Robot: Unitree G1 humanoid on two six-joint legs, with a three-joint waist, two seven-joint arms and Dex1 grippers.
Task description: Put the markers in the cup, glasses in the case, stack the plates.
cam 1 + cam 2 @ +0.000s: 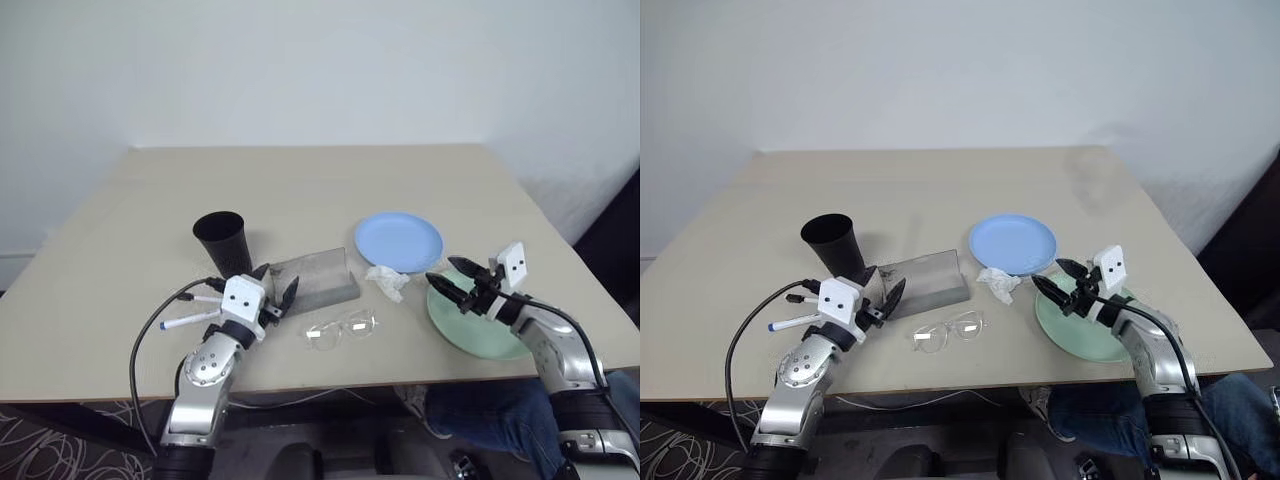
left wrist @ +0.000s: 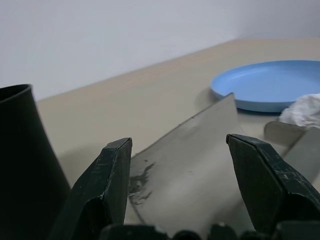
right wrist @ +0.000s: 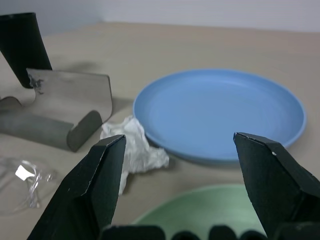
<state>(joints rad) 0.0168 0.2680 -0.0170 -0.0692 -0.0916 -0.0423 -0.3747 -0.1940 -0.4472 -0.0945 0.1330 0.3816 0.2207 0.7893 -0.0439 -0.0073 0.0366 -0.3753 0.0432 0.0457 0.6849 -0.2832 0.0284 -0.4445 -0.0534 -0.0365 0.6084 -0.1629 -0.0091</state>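
The black cup stands upright left of centre. Beside it lies the grey case with its lid raised. My left gripper hovers open just in front of the case's lid, holding nothing. Two white markers lie on the table by my left wrist, one blue-capped and one dark-tipped. The clear glasses lie near the front edge. The light blue plate sits behind the mint green plate, apart from it. My right gripper is open over the green plate's far left rim.
A crumpled white tissue lies between the case and the blue plate. The beige table has bare room across its far half. A white wall stands behind it. A black cable loops off my left arm at the front edge.
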